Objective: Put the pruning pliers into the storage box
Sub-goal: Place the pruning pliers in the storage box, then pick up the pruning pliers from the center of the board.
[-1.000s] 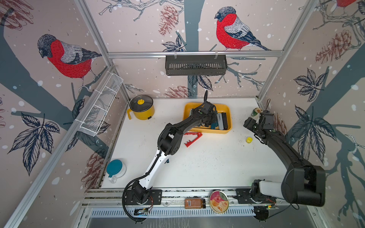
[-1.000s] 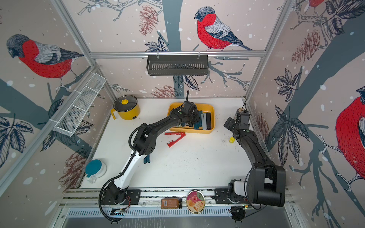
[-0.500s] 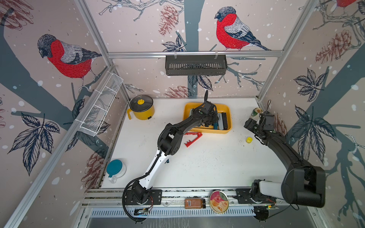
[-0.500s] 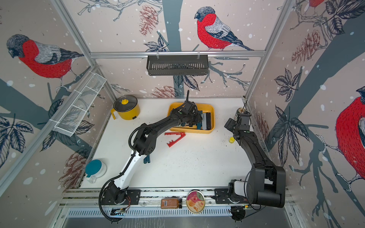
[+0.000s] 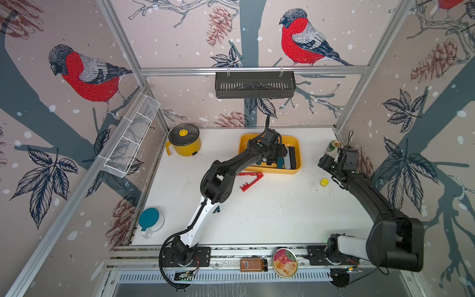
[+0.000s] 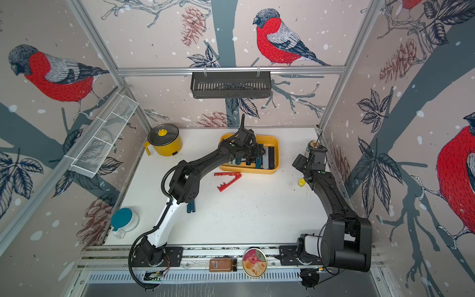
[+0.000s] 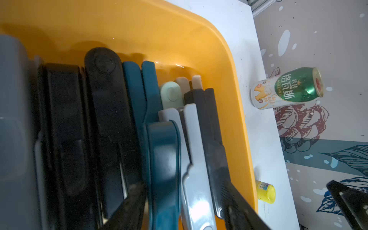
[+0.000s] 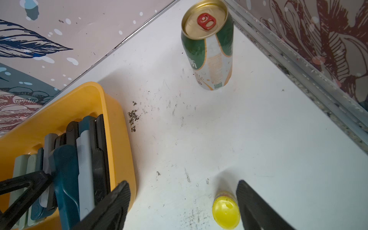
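Over storage box [image 5: 282,171] left hand [image 5: 281,153] released, hiding some pruning pliers [image 7: 165,155]; right hand [image 8: 183,184] released.

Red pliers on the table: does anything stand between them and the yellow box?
Nothing on the table does: the red pruning pliers lie beside the storage box, by its near wall. Only the left arm reaches over that edge, left gripper inside the box.

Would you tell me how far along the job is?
Mostly done: a row of pliers lies in the storage box. In hand: the left claw hangs open over the box, a teal pair between its fingers. Left: the red pliers beside the box and a second teal pair on the table under the left arm. The right claw is open.
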You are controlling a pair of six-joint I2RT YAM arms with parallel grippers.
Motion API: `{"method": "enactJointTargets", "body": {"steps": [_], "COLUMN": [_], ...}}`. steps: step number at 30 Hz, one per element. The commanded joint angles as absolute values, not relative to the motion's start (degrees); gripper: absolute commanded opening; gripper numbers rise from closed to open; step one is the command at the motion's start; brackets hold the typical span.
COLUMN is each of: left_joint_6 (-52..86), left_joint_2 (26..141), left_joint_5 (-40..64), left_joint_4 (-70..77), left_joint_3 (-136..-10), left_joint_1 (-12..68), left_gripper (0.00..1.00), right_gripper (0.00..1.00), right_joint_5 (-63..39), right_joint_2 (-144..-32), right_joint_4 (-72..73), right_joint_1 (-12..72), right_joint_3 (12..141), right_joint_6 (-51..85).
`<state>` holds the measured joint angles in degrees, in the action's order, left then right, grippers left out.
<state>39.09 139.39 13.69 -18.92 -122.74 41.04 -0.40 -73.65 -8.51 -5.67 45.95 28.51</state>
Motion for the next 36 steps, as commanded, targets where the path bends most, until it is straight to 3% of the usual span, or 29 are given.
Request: {"method": "enactJointTargets", "body": {"steps": [1,9,17,27,36], "left_joint_6": [38.19,34.29,35.55,44.47,45.67], "left_joint_2": [136.0,120.81,99.23,77.96,77.07], "left_joint_5": [11.99,2.61,-19.16,-22.24,-20.3], "left_joint_4": [-16.53,-13.66,-19.01,-24.73,-24.03], "left_joint_3": [-120.89,-105.72,-79.58,-47.19,-37.35], "left_joint_1": [41.08,41.05,39.96,32.02,30.62], "left_gripper": [0.68,0.87,0.97,0.97,0.96], "right_gripper": [0.84,0.85,0.85,0.85,0.85], "right_joint_5": [0.09,0.0,-0.34,-0.35,-0.33], "right_joint_2": [-73.2,-73.3,-73.7,-74.43,-74.04], "right_joint_4": [-7.56,-7.25,-6.72,-6.99,-7.61], "right_joint_1": [-5.73,-5.98,-6.33,-6.42,-6.47], "right_joint_3": [45.93,45.71,45.7,46.36,46.1], "right_joint_6": [28.38,28.05,27.77,27.33,27.07]}}
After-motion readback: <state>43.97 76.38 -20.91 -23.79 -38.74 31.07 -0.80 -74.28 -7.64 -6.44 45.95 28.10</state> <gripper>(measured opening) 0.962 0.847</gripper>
